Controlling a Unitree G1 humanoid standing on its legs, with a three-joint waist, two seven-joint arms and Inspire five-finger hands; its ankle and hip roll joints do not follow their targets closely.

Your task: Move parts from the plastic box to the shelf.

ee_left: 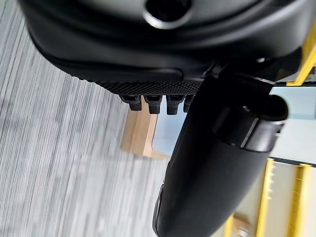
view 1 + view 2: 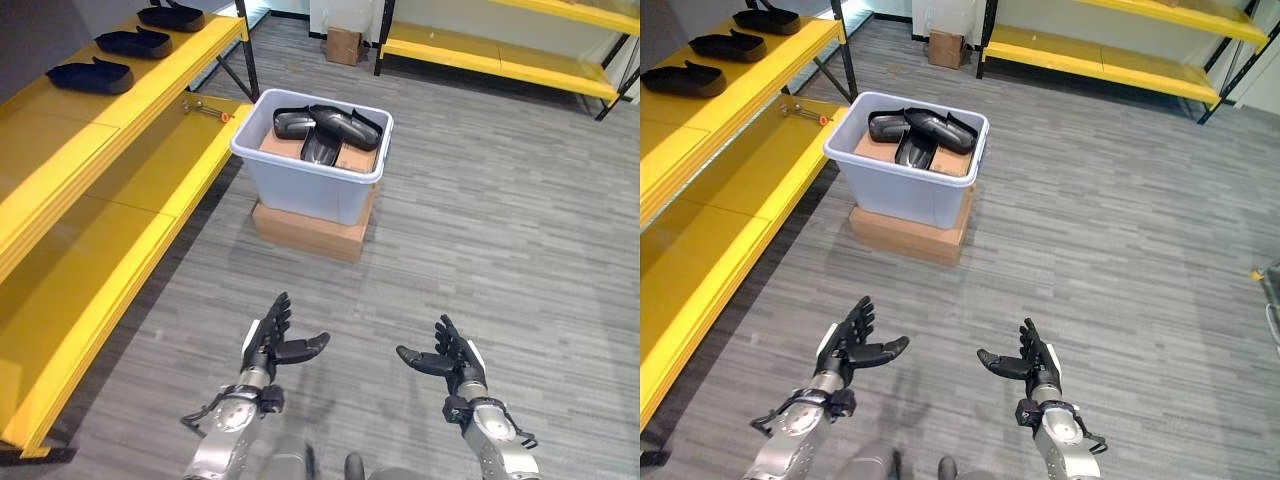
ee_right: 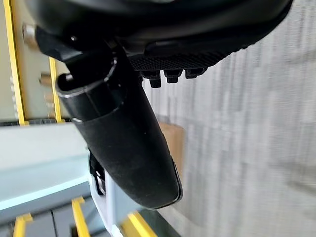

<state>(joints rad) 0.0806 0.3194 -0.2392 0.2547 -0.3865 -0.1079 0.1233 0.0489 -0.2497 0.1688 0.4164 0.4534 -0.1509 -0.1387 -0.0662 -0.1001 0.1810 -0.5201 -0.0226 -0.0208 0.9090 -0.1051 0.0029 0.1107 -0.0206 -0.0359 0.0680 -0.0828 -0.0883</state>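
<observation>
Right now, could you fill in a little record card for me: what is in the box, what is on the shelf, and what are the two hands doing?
Box: pale grey plastic box on a flat brown cardboard carton, on the grey floor
Box contents: black moulded plastic parts piled on cardboard
Shelf: long yellow metal shelf on the robot's left
On shelf: three black parts in a row, nearest one
Left hand: open, empty, held above the floor
Right hand: open, empty, held above the floor
Hands to box: well short of it

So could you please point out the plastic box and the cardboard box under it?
plastic box (image 2: pixel 300 185), left eye view, bare front wall.
cardboard box (image 2: pixel 305 232), left eye view, front face.
</observation>
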